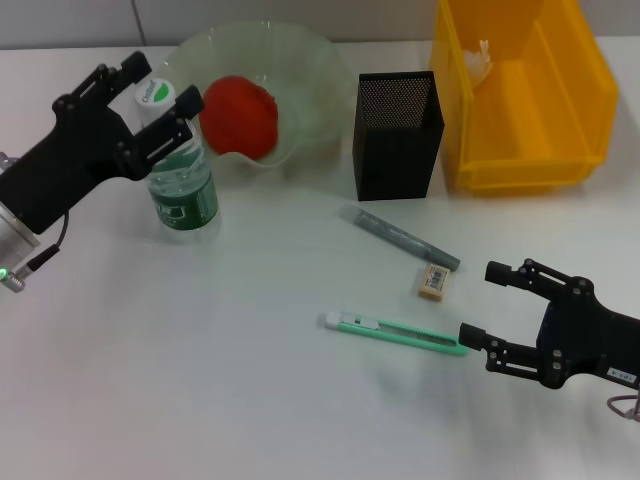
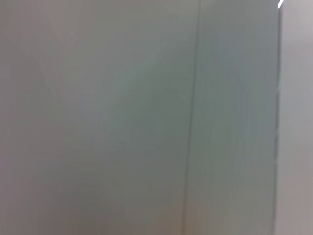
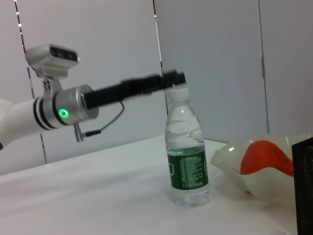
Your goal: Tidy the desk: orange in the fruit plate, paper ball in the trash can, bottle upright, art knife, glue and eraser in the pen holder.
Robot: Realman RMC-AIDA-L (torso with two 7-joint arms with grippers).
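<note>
- Left hand at the bottle's cap, fingers apart either side of the neck, gripping nothing that I can confirm; the right wrist view shows them level with the cap.
- Bottle upright on the worktop, just beside the fruit plate. Clear plastic, little water, so probably light and tippy.
- Orange already in the plate.
- Pen holder, black mesh, stands near the yellow bin; something pale and crumpled lies in the bin, likely the paper ball.
- Glue, a grey stick, and eraser lie close together on the worktop.
- Art knife: slim, stiff, likely slick; best taken mid-body, across its width.
- Right hand hovers wide open and empty, just beyond the knife's tip.
</note>
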